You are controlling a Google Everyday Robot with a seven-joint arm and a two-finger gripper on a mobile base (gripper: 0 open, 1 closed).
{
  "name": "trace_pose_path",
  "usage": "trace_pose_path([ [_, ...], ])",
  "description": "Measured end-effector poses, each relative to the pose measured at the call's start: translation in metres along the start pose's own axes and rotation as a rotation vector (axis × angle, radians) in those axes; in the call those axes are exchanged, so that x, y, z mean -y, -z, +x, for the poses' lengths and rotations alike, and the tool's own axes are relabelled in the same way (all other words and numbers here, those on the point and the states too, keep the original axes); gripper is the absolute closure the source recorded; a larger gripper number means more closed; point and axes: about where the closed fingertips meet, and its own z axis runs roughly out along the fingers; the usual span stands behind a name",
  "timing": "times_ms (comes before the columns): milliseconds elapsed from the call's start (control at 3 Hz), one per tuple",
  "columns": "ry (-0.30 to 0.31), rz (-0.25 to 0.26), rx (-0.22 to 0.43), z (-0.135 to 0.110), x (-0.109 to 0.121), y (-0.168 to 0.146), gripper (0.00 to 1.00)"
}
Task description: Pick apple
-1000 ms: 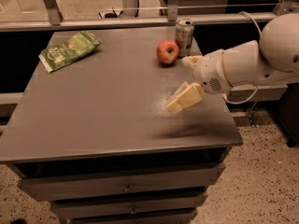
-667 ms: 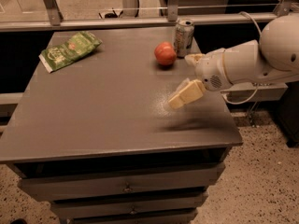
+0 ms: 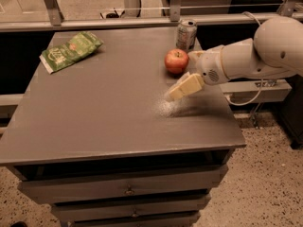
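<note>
Jaws spread wide, pinching nothing. Gripper [image 3: 183,74] hangs low over the right rear part of the table [image 3: 94,126]. One cream finger [image 3: 185,86] is a flat wedge slanting down to the left. The other pokes out just right of the apple [image 3: 176,61]; contact cannot be told. Apple stands on the tabletop at the mouth of the open jaws, in front of the can [image 3: 186,32] and apart from it.

Apple orientation: sits upright, top dimple facing up. Round body, no clear long axis. Skin red and glossy, with a paler yellow-orange blush on top.

Arm [image 3: 265,51]: smooth white rounded shells reaching in from the right, a cable [image 3: 246,98] looping beneath.

Can: metal cylinder, upright. Green bag [image 3: 71,51]: crinkled foil, lying flat at far left rear. Table: matt grey top with a pale patch of glare under the lower finger; drawers [image 3: 128,190] below. Floor [image 3: 265,183] is speckled.

Change against a second ago: lower finger is higher in view and closer to the apple. Apple sits slightly right and nearer to me, measured against the can. Can and bag unmoved.
</note>
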Motion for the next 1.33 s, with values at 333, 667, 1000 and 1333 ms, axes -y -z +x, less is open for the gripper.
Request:
trace_pose_path([
  [333, -0.013, 0.020, 0.008, 0.001, 0.025, -0.016, 0.00],
  [667, -0.021, 0.035, 0.013, 0.003, 0.044, -0.024, 0.00],
  [1000, -0.031, 0.051, 0.031, 0.002, 0.059, -0.029, 0.00],
  [1333, -0.053, 0.070, 0.065, -0.003, 0.074, -0.036, 0.00],
])
